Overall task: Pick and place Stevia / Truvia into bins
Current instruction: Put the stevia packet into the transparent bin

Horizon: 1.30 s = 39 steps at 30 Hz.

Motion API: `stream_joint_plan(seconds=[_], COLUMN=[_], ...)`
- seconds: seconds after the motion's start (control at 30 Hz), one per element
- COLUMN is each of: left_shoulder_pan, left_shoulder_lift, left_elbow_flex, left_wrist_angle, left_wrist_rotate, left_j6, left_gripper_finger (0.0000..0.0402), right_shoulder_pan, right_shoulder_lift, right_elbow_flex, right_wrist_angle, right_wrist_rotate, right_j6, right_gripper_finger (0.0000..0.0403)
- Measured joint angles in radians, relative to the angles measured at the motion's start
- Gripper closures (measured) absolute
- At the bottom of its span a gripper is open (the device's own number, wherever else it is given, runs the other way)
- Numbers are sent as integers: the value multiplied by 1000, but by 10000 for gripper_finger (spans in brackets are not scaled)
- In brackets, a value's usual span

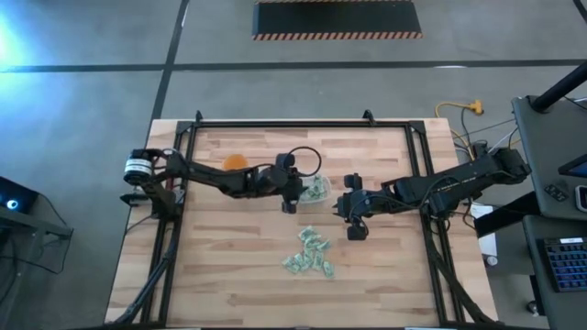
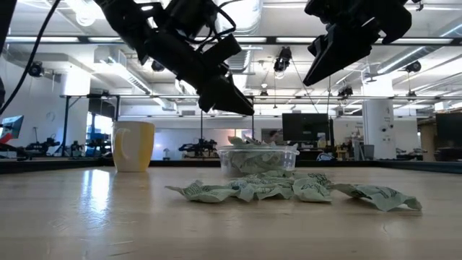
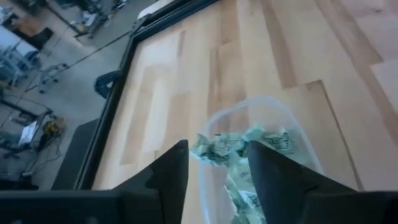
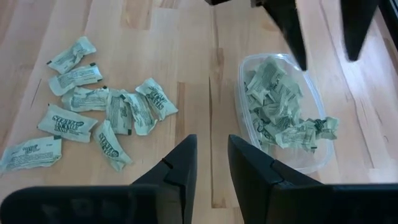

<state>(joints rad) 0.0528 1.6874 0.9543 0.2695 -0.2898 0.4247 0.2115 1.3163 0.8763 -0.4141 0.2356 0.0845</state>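
Note:
The clear tub (image 1: 315, 191) stands mid-table, holding several crumpled green and white packets (image 4: 277, 106); one packet (image 4: 326, 127) hangs over its rim. More packets (image 1: 307, 255) lie loose on the wood in front of the tub, spread out in the right wrist view (image 4: 106, 112). My left gripper (image 3: 217, 165) hovers open above the tub's left end and touches nothing. My right gripper (image 4: 211, 165) is nearly shut and raised above bare wood between the tub and the loose packets, to the tub's right in the high view (image 1: 356, 229).
An orange-yellow mug (image 2: 134, 146) stands left of and beyond the tub, under my left arm (image 1: 236, 162). A black metal frame (image 1: 303, 124) runs along the table's far edge and sides. Bare wood lies left of the loose packets.

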Motion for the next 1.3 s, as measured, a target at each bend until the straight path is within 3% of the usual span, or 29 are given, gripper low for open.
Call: stream_joint_plan(seconds=[0.57,0.87,1.3], left_shoulder_pan=[-147,-235,-277], left_shoulder_lift=[-129,-131,-128], left_elbow_flex=[0,-1,-6], left_wrist_angle=[-284,-282,-288], left_wrist_rotate=[0,0,2], left_j6=[-211,-209,-211], left_gripper_finger=[234,234,234], right_shoulder_pan=[0,0,0], right_shoulder_lift=[0,0,0], right_elbow_flex=[-19,-20,-20], right_wrist_angle=[0,0,0], right_wrist_rotate=[0,0,0], right_j6=[21,21,30], right_gripper_finger=[329,321,326])
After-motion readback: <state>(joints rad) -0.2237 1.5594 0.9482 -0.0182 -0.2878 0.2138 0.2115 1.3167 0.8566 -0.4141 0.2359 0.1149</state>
